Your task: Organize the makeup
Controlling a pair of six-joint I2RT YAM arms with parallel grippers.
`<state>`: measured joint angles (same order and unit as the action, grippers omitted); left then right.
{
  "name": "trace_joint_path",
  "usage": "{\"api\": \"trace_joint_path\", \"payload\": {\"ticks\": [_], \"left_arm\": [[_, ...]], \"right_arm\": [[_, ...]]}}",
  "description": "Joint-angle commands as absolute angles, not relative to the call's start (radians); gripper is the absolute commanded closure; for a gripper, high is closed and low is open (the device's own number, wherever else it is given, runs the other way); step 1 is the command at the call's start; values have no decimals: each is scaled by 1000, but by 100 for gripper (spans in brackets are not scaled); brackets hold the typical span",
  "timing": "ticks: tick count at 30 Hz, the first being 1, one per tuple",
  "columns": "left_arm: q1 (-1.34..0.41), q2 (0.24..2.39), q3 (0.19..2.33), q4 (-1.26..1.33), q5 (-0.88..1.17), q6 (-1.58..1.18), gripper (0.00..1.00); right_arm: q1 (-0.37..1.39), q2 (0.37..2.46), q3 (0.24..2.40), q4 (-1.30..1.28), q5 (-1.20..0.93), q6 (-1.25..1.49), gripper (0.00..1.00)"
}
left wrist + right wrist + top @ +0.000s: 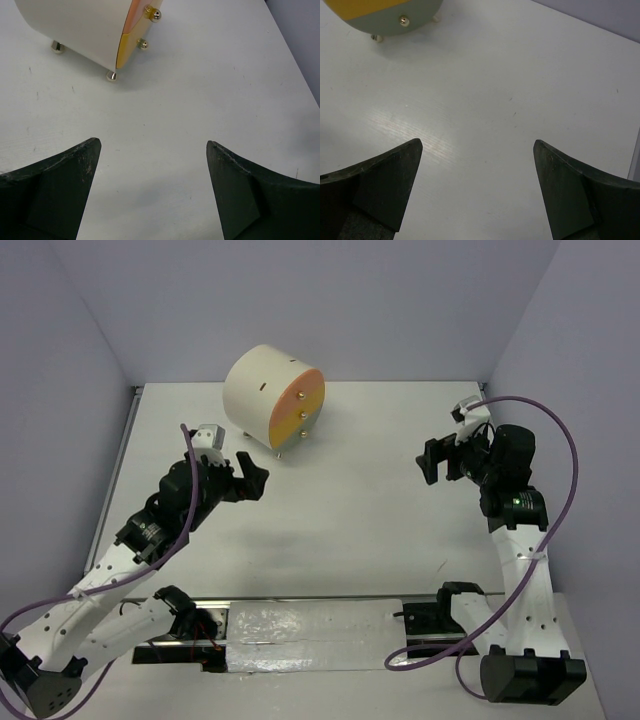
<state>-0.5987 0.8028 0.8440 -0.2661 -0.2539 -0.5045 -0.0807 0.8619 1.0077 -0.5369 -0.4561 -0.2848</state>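
No makeup shows in any view. My left gripper [250,478] hangs over the white table [350,530] at the left, open, with nothing between its fingers [75,170]. My right gripper [432,460] hangs over the right side, also open and empty, and only bare table shows between its fingertips [560,170]. Both point toward the middle and far part of the table.
A cream cylindrical chest [272,395] with orange-yellow drawer fronts and small gold knobs stands on short gold feet at the far middle; it also shows at the top left of the left wrist view [75,25] and the right wrist view [390,12]. Grey walls close in the table's sides and back.
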Motion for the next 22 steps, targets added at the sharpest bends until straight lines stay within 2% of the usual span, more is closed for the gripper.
{"api": "trace_joint_path", "payload": {"ticks": [1, 22], "left_arm": [[-594, 770, 830, -249, -247, -520, 1], [-583, 825, 836, -233, -230, -506, 1]], "right_arm": [[-75, 859, 1006, -474, -453, -229, 0], [-75, 867, 960, -423, -422, -164, 0]]}}
